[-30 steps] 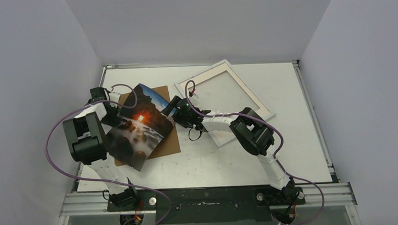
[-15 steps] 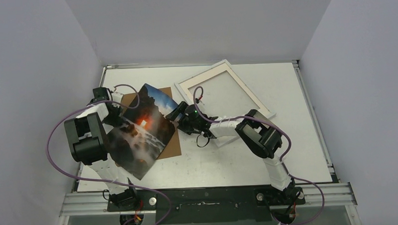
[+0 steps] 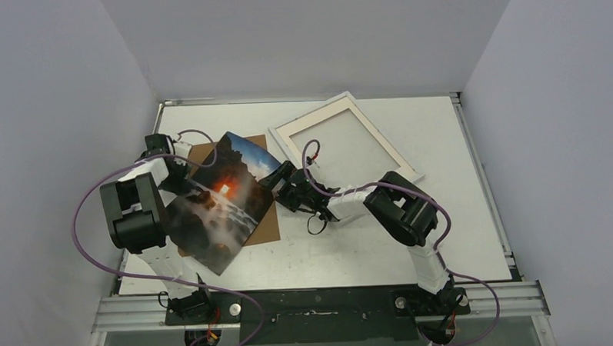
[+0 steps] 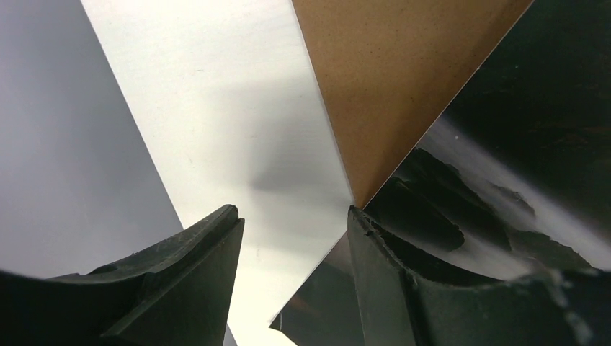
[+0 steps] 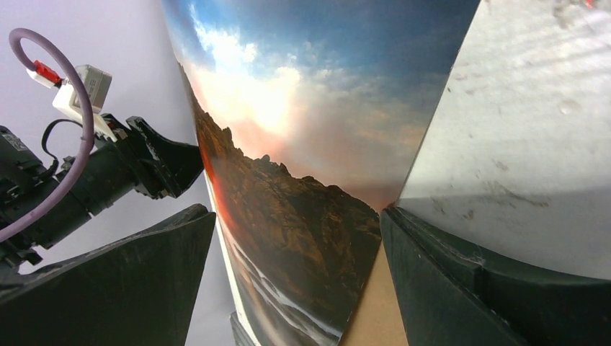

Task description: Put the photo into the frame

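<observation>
Two grippers open, nothing clamped yet! At lower left the photo (image 3: 220,203) lies askew on the brown board (image 3: 267,220), its bottom corner swung lower than a second ago. The left gripper (image 4: 292,216) gapes, one finger against the print. The right gripper (image 5: 295,213), jaws wide, has slid in to straddle the opposite edge. Farther back, upper centre, the frame (image 3: 383,136) lies flat, still empty. A regrasp looks imminent.

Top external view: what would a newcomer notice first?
The glossy sunset landscape print lies askew at left-centre, on a flat brown board. The open left gripper is at its left edge and the open right gripper straddles its right edge. Behind them, the thin white rectangular picture frame lies flat and empty towards the back.
</observation>
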`<action>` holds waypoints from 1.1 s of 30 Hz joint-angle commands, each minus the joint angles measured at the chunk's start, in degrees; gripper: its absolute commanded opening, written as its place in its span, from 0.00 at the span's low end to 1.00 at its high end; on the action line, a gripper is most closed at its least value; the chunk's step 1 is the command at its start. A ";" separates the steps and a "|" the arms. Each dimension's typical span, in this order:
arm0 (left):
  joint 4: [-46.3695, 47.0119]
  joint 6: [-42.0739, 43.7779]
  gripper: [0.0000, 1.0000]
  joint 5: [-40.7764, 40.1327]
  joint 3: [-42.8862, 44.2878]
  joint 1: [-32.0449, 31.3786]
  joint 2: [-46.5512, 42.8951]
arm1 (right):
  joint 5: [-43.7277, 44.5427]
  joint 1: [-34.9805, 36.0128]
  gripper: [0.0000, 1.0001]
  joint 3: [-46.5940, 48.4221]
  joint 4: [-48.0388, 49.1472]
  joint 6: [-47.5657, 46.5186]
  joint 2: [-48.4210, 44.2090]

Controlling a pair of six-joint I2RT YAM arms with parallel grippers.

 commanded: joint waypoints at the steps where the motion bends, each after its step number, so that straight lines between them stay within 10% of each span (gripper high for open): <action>1: -7.12 -1.19 0.54 6.60 -2.62 -2.44 1.10 | 7.21 3.13 0.90 -4.83 0.18 -0.22 -2.32; 33: -7.15 -2.30 0.52 7.39 -4.06 -10.37 0.23 | 6.56 4.43 0.90 -10.08 20.56 3.84 1.84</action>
